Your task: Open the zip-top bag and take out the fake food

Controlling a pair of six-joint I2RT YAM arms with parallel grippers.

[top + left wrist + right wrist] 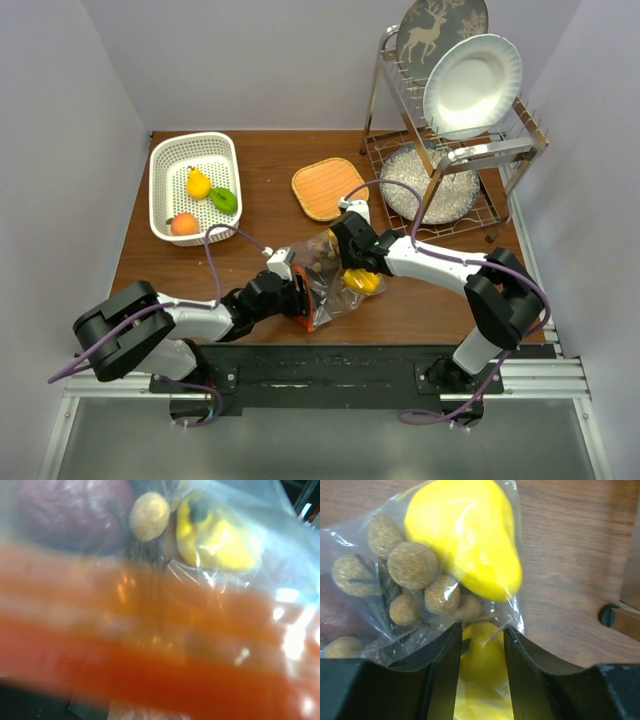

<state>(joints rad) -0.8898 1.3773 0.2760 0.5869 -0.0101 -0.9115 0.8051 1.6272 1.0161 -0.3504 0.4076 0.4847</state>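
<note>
The zip-top bag (322,272) lies crumpled on the table between both arms, its orange-red zipper strip (308,308) at the left end. My left gripper (293,287) is at that strip. The blurred strip (150,645) fills the left wrist view and hides the fingers. Behind it are a yellow piece (215,535), a brown ball (149,509) and a purple piece (65,515). My right gripper (482,630) is closing on a yellow lemon (482,655) through the plastic. Just beyond lie a yellow fruit (470,535) and the brown cluster (412,565), inside the bag.
A white basket (165,150) at the back left holds a yellow pear (198,183), a green piece (224,199) and an orange peach (183,224). The orange mat (328,187) lies behind the bag. A dish rack (500,150) with a white plate (472,85) stands back right.
</note>
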